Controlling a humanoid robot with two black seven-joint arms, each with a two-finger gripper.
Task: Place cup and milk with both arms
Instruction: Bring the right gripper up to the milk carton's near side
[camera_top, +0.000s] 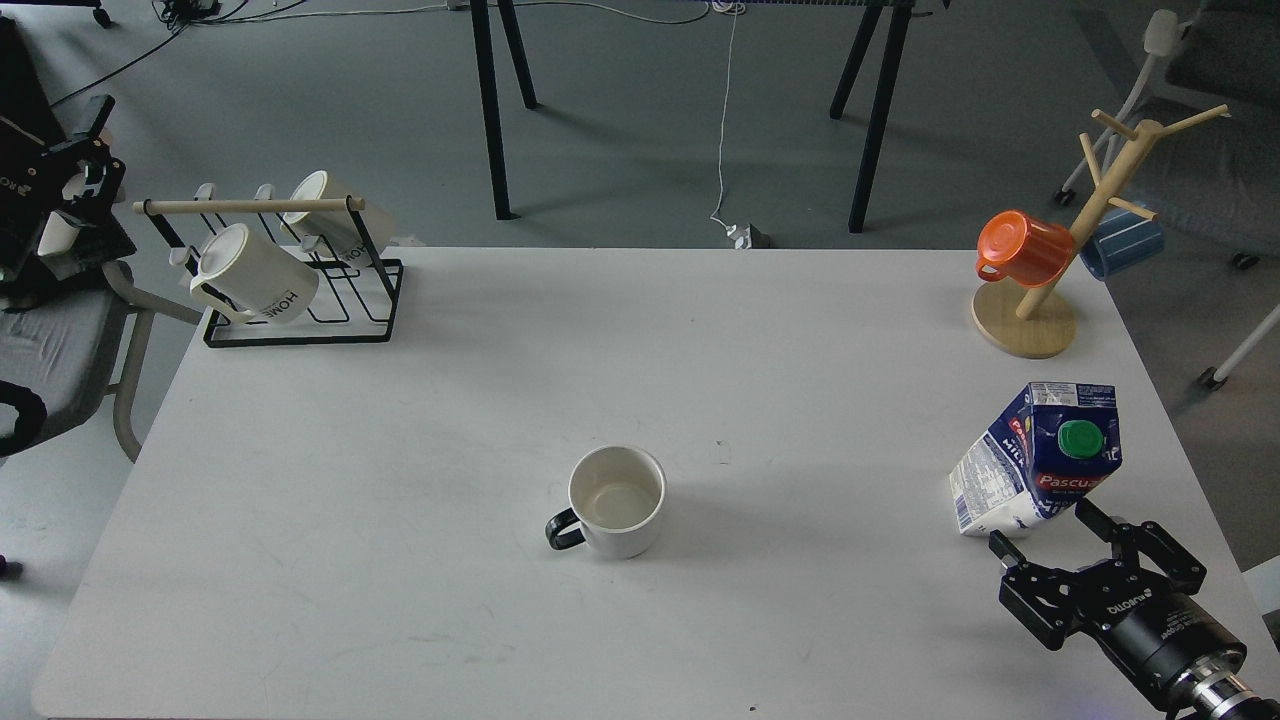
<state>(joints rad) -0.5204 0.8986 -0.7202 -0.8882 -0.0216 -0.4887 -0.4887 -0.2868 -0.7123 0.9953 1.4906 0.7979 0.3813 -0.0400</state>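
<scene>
The cup is a white mug with a black handle pointing left. It stands upright and empty near the table's middle front. The milk is a blue and white carton with a green cap, standing at the right side. My right gripper is open, with its fingers right at the carton's base on the near side; I cannot tell if they touch it. My left gripper is at the far left, off the table and beyond the mug rack; it is dark and its fingers cannot be told apart.
A black wire rack with two cream "HOME" mugs stands at the back left. A wooden mug tree holds an orange cup and a blue cup at the back right. A grey chair stands left of the table.
</scene>
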